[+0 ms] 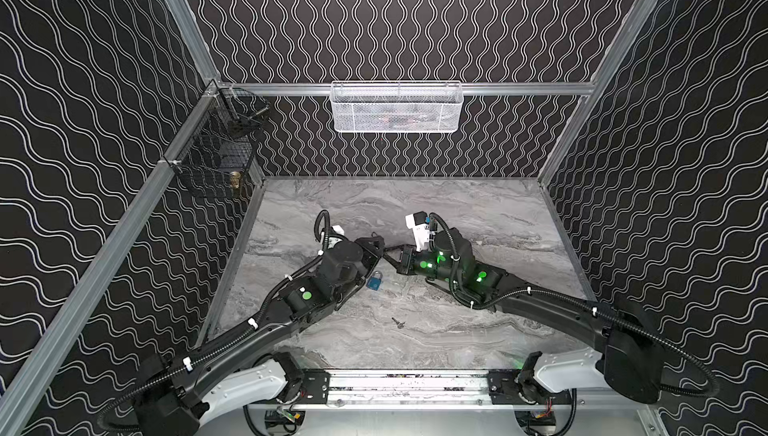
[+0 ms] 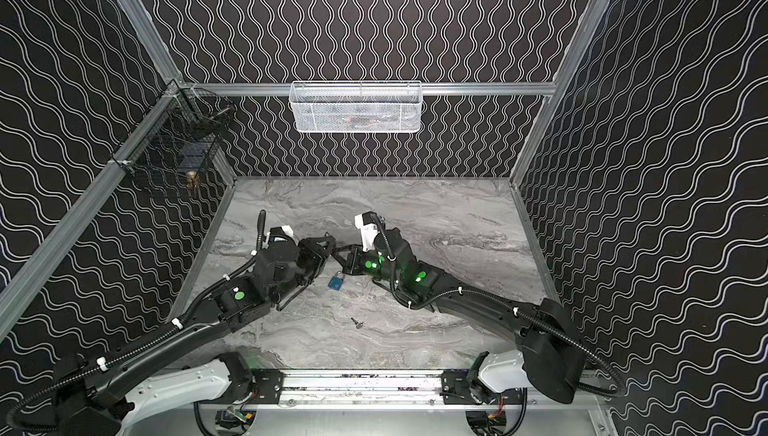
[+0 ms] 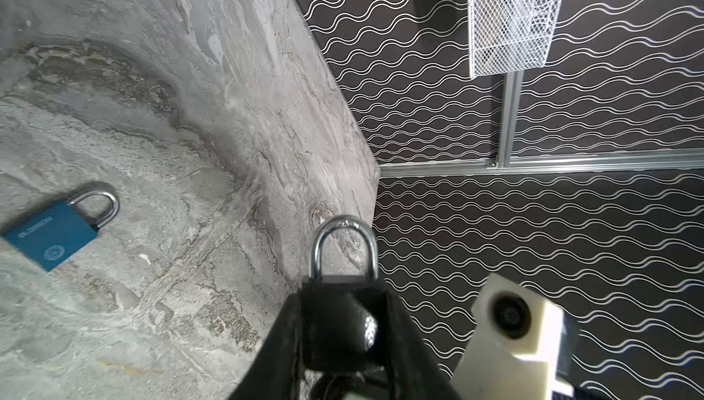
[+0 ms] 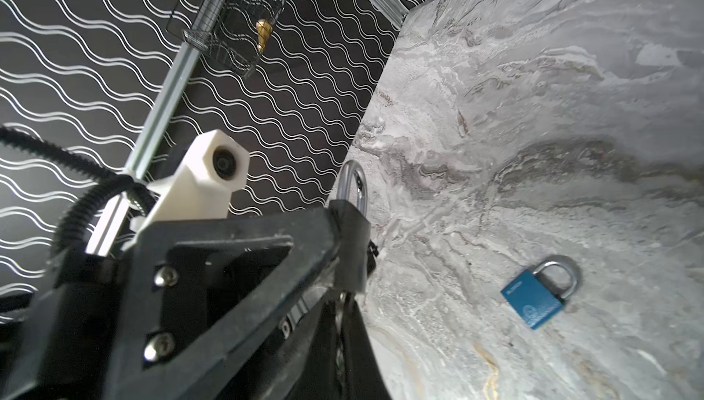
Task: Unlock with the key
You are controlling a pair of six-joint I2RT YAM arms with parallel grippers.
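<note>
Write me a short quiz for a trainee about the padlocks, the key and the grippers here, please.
1. True or false: the blue padlock lies loose on the table.
2. What does the left gripper hold? A) a black padlock B) a key C) nothing
3. Fill in: the small key lies on the ____, touched by no gripper.
Key: 1 true; 2 A; 3 table.
</note>
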